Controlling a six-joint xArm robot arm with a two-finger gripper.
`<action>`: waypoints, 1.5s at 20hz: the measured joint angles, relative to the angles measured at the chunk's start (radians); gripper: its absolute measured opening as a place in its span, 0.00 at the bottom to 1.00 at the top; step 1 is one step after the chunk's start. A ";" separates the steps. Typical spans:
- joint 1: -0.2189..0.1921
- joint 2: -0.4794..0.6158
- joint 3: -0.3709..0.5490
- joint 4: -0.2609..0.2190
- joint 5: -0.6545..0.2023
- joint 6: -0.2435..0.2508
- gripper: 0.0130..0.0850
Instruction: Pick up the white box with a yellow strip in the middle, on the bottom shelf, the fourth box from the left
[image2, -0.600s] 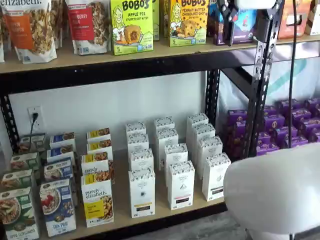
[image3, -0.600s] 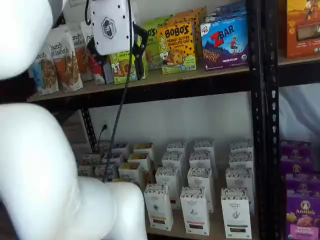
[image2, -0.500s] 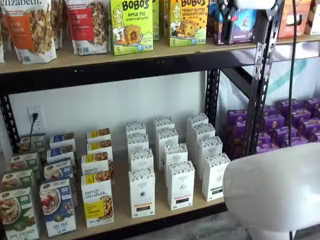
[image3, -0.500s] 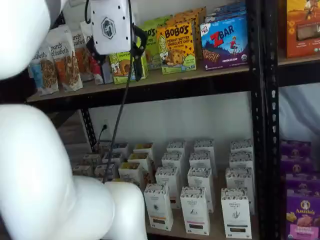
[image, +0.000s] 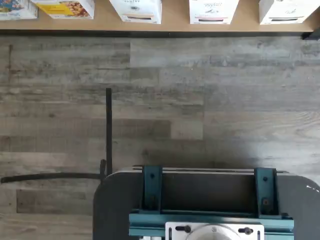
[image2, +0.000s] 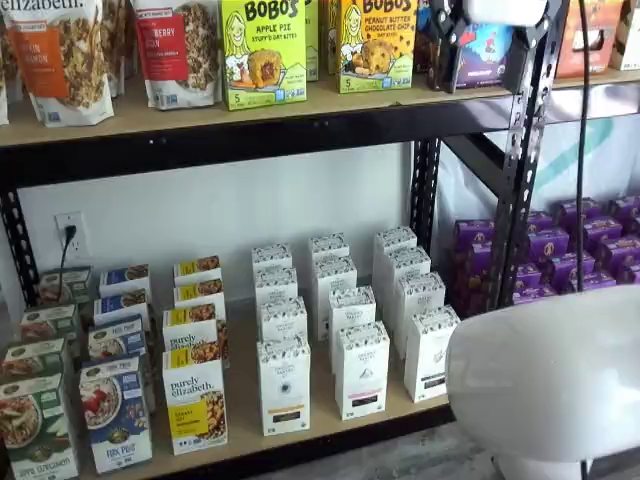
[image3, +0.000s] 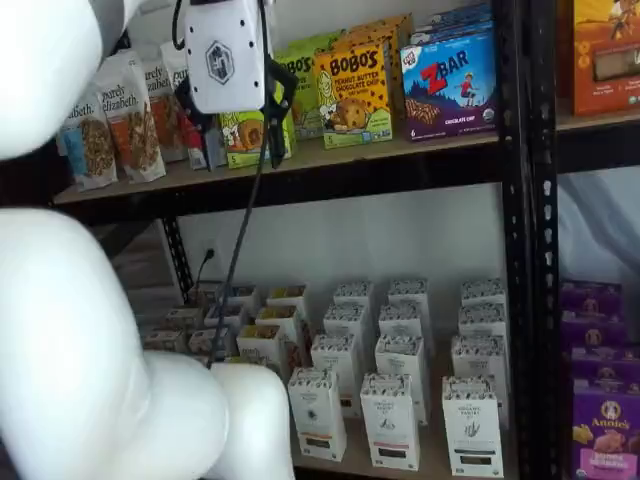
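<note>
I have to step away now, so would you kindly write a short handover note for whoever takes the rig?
Gripper: up at the upper shelf's level, fingers apart, holding nothing.
The white box with the yellow strip stands upright at the front of its row on the bottom shelf, untouched.
Done: nothing yet.
Left: descend to the bottom shelf, line up on the box, grasp and lift it out.

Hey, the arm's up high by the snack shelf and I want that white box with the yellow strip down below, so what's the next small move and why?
Probably lower the gripper toward the bottom shelf. It hangs at upper-shelf level in front of the Bobo's boxes, well above the white box, which stands untouched at the front of its row. Its fingers show a plain gap and hold nothing, so only the descent seems needed first.
</note>
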 joint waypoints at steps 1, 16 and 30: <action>0.007 -0.001 0.008 -0.001 -0.009 0.005 1.00; 0.210 -0.025 0.272 -0.026 -0.260 0.181 1.00; 0.380 0.001 0.537 -0.054 -0.650 0.326 1.00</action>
